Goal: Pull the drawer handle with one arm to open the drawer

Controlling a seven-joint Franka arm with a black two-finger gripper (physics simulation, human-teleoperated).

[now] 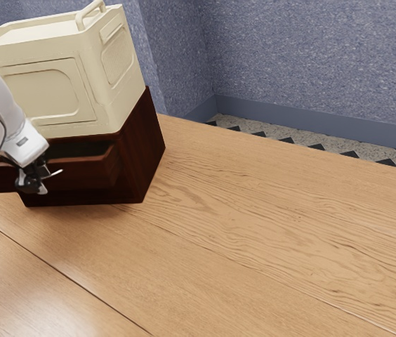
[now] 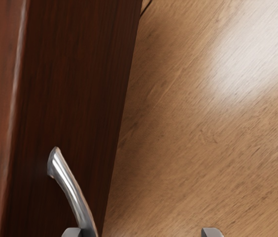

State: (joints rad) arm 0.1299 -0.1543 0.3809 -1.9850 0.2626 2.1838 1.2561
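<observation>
The gripper point(image 1: 32, 182) is in front of the dark red-brown drawer point(image 1: 89, 174), which stands partly pulled out with its inside showing. The drawer's thin metal handle point(image 1: 56, 173) shows right beside the gripper. In the wrist view the curved silver handle point(image 2: 72, 190) runs from the drawer front point(image 2: 75, 84) to one fingertip of the gripper point(image 2: 142, 233). The two fingertips are wide apart; the handle is at one of them, and wooden table shows between them. Whether the handle touches that fingertip cannot be told.
A cream box point(image 1: 50, 84) with raised handles sits on top of the dark cabinet point(image 1: 145, 151). The wooden table point(image 1: 254, 232) extends in front of the cabinet and toward the exterior view's right. A blue wall point(image 1: 310, 63) stands behind.
</observation>
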